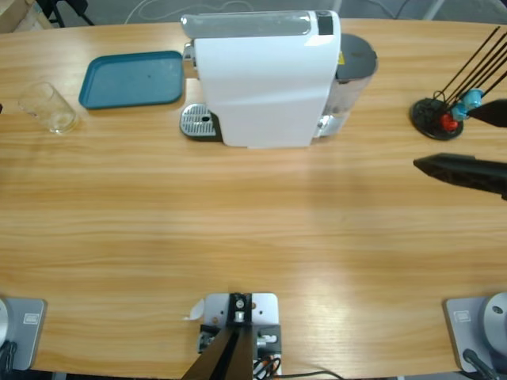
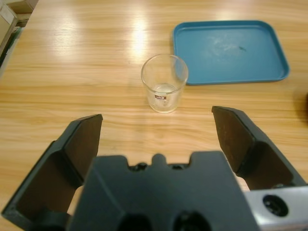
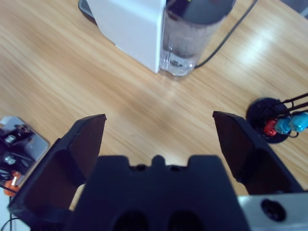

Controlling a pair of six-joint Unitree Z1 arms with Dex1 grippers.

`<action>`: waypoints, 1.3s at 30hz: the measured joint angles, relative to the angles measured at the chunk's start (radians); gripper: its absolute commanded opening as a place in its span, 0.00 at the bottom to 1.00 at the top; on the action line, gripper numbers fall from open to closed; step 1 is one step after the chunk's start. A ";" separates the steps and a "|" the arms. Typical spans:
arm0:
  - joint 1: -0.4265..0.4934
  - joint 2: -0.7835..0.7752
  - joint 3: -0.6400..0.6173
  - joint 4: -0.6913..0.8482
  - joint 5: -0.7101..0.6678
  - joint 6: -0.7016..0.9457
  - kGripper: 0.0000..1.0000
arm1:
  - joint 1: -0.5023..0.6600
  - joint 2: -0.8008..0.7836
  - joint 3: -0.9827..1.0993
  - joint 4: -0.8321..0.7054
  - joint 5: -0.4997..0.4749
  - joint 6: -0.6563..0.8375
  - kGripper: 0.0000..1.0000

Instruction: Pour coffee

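Left gripper (image 2: 156, 139) spread wide before clear glass (image 2: 164, 83), right gripper (image 3: 159, 139) spread, coffee machine (image 3: 132, 24) cropped

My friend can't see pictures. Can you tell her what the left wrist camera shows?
The left gripper hangs open over a wooden table, aimed at a small clear glass standing upright, apparently empty. Beyond the glass lies a teal tray with nothing on it.
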 measured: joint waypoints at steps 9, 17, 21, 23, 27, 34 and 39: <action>0.085 0.221 0.001 -0.148 -0.062 0.227 1.00 | 0.000 0.021 0.022 -0.025 -0.034 0.000 1.00; 0.201 0.294 0.001 -0.231 -0.122 0.294 1.00 | -0.003 0.054 0.058 -0.092 -0.035 0.001 1.00; 0.216 0.319 0.001 -0.264 -0.196 0.302 1.00 | -0.003 0.062 0.064 -0.112 -0.035 0.003 1.00; 0.230 0.324 0.001 -0.275 -0.247 0.314 1.00 | -0.003 0.067 0.065 -0.120 -0.035 0.003 1.00; 0.261 0.345 0.001 -0.304 -0.307 0.343 1.00 | -0.003 0.086 0.073 -0.139 -0.035 0.003 1.00; 0.281 0.418 0.001 -0.372 -0.313 0.355 1.00 | -0.003 0.114 0.079 -0.171 -0.035 0.003 1.00; 0.291 0.454 0.001 -0.401 -0.350 0.358 1.00 | -0.006 0.152 0.079 -0.199 -0.035 0.006 1.00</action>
